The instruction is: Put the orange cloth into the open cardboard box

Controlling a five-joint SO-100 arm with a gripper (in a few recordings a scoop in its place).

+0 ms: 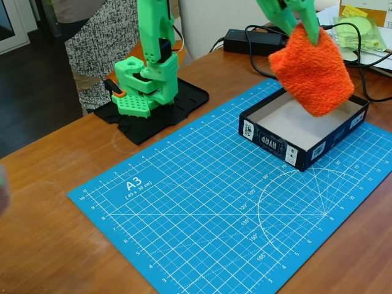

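The orange cloth (312, 72), a fluffy terry bundle, hangs in the air from my green gripper (298, 24) at the top right of the fixed view. The fingers are shut on the cloth's upper edge. Its lower part dangles over the open cardboard box (275, 136), a shallow dark tray with white labels and a beige inside, which sits on the right part of the blue mat. The cloth hides part of the box's far side.
A blue A3 cutting mat (202, 208) covers the wooden table. The arm's green base (144, 86) stands on a black plate at the back left. A black power brick (248, 41), cables and a bag of yellow-green items (361, 30) lie behind the box. A person stands behind the table.
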